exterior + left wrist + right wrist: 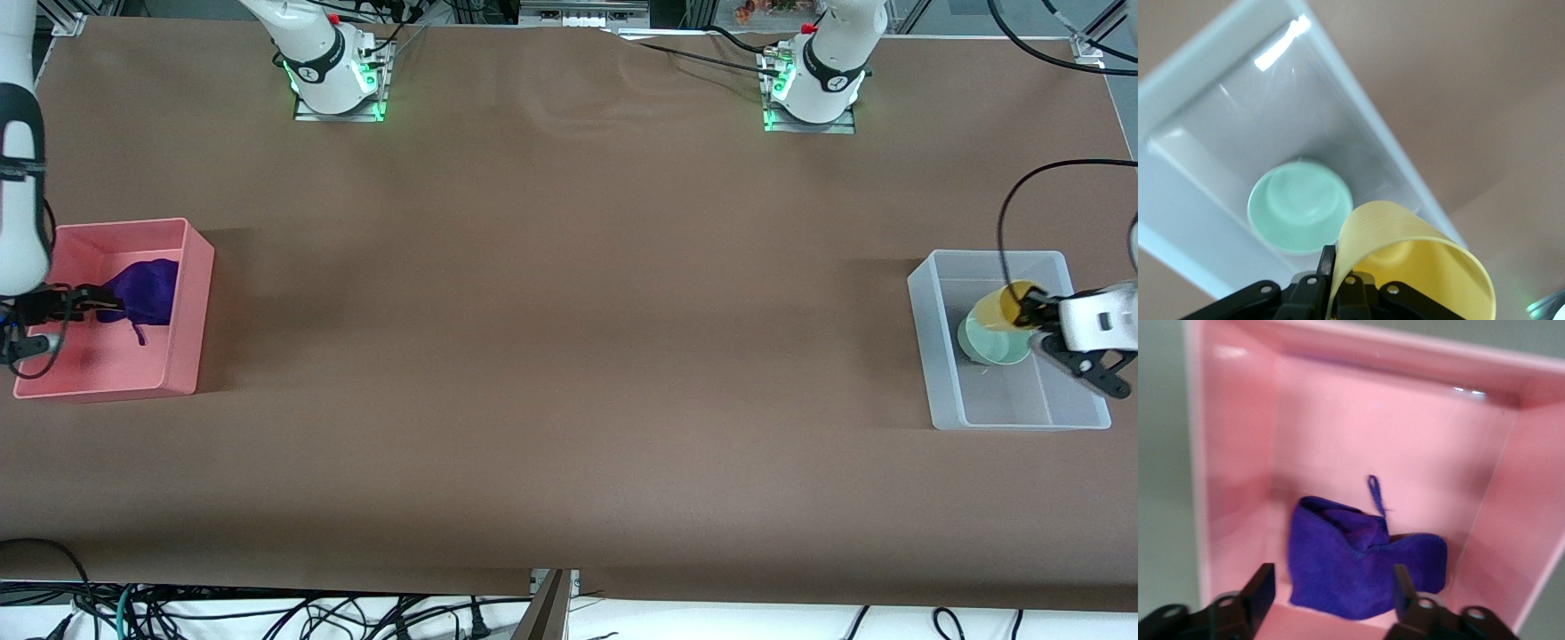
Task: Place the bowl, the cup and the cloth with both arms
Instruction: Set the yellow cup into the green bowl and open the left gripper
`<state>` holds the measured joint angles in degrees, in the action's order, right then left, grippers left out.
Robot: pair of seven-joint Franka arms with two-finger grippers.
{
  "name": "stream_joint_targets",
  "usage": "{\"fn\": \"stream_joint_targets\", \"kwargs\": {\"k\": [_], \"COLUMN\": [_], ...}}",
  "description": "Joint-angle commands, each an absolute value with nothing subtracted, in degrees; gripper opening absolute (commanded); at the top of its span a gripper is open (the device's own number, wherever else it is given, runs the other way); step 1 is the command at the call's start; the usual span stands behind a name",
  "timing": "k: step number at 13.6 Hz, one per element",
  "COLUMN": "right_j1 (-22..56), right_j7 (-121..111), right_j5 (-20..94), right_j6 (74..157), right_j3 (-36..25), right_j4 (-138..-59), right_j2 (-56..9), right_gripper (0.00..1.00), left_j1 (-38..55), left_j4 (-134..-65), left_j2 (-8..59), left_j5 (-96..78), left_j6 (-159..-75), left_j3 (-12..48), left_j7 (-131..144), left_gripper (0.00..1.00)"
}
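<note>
The pale green bowl (pixel 985 345) sits in a clear plastic bin (pixel 996 258) at the left arm's end of the table. My left gripper (pixel 1031 313) is shut on the wall of the yellow cup (pixel 1000 305) and holds it tilted over the bowl inside the bin. The left wrist view shows one finger on each side of the cup's wall (pixel 1418 257), with the bowl (pixel 1300 207) below. The purple cloth (pixel 147 289) lies in a pink bin (pixel 191 311) at the right arm's end. My right gripper (pixel 1333 590) is open over the cloth (pixel 1358 563), not holding it.
The pink bin's walls (pixel 1405 427) stand below the right gripper. The clear bin's rim (pixel 1358 113) runs beside the cup and bowl. The two arm bases stand along the table's edge farthest from the front camera. Cables hang past the edge nearest the front camera.
</note>
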<state>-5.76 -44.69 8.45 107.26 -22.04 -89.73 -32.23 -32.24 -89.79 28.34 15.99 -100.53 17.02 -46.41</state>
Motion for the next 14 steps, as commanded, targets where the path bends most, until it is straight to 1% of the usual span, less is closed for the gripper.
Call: {"fn": "stream_joint_targets", "kwargs": {"k": [1,3,4,5,6,7,9,10,12,14], "right_j1": [-4.32,-1.77,-0.54,0.17,0.35,0.26,0.26,0.35,0.26,0.35], "right_j7": [-39.50,-33.69,-30.79,-26.41,-21.41,-16.40,-10.13,-9.06,-7.91,-8.00], "right_j5": [8.80,6.78,5.55,3.97,2.22,0.72,-0.35,-0.53,-0.27,-0.26], "right_j6": [98.64,94.50,92.66,90.72,88.96,87.90,85.80,84.91,83.76,83.67], "right_j3": [-20.83,-20.22,-19.26,-17.51,-14.79,-11.98,-7.76,-5.73,-3.35,-1.68], "right_j4": [-84.22,-81.66,-80.52,-79.81,-79.72,-79.72,-79.80,-79.89,-80.16,-80.42], "right_j2": [-28.49,-26.90,-26.02,-24.71,-23.22,-21.72,-18.82,-17.42,-14.25,-11.96], "right_gripper": [1.00,1.00,1.00,1.00,1.00,1.00,1.00,1.00,1.00,1.00], "left_j1": [-36.72,-40.07,-40.77,-40.78,-40.43,-40.34,-40.17,-40.17,-40.17,-40.17], "left_j4": [-95.86,-102.19,-103.96,-104.15,-103.63,-103.19,-101.78,-99.86,-94.34,-88.01], "left_j2": [28.65,29.79,30.32,30.67,30.59,29.98,27.26,25.77,24.26,23.73], "left_j5": [19.24,19.60,19.60,19.60,19.60,19.60,19.51,19.42,19.34,18.55], "left_j6": [-108.32,-118.78,-122.13,-122.95,-122.78,-122.52,-118.85,-116.13,-108.23,-99.45], "left_j3": [17.75,17.75,17.75,17.75,17.84,18.19,19.42,20.90,24.50,29.33], "left_j7": [-51.14,-52.91,-52.91,-52.91,-53.00,-53.26,-53.00,-53.00,-52.74,-51.25], "left_gripper": [0.00,0.00,0.00,0.00,0.30,0.99,1.00,1.00,1.00,1.00]}}
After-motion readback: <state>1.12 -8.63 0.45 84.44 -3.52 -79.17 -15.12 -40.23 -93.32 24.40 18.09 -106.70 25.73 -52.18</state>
